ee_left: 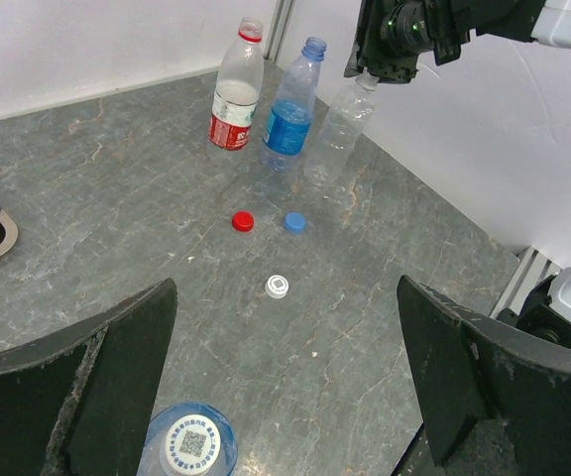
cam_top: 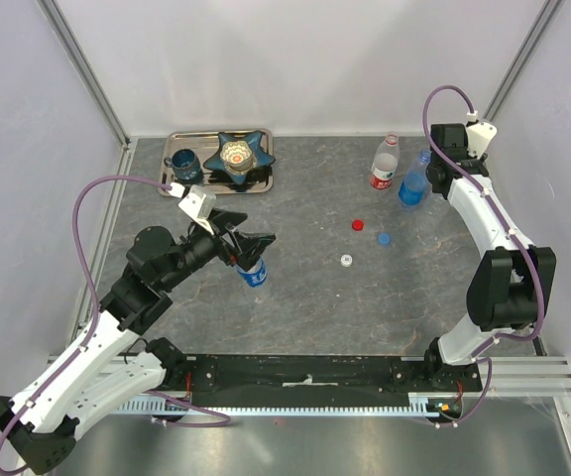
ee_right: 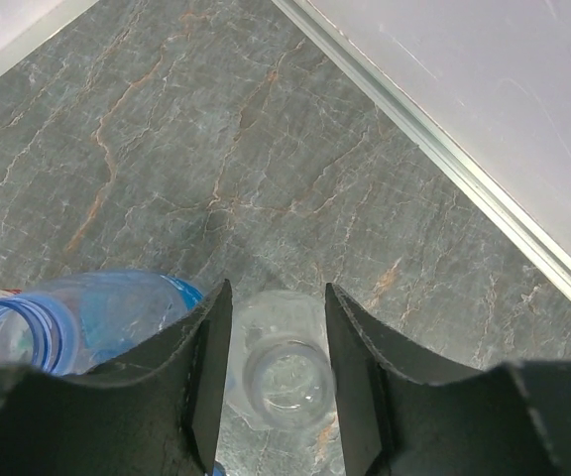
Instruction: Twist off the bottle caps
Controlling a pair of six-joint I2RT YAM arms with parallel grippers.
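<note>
My right gripper (ee_right: 276,295) is part open around the open neck of a plain clear bottle (ee_right: 287,382), which leans in the left wrist view (ee_left: 337,134). Beside it stand an uncapped blue bottle (cam_top: 413,184) and an uncapped red-labelled bottle (cam_top: 386,165). Three loose caps lie on the table: red (cam_top: 358,224), blue (cam_top: 384,238) and white (cam_top: 347,260). My left gripper (cam_top: 260,228) hangs wide open over a small blue bottle (cam_top: 253,273). That bottle's white cap (ee_left: 191,443) is still on and sits near the left finger (ee_left: 117,377).
A metal tray (cam_top: 182,139) at the back left carries a dark blue mug (cam_top: 183,165) and a blue star-shaped dish (cam_top: 239,156). White walls close in the table; the right wall (ee_right: 484,79) runs close behind the clear bottle.
</note>
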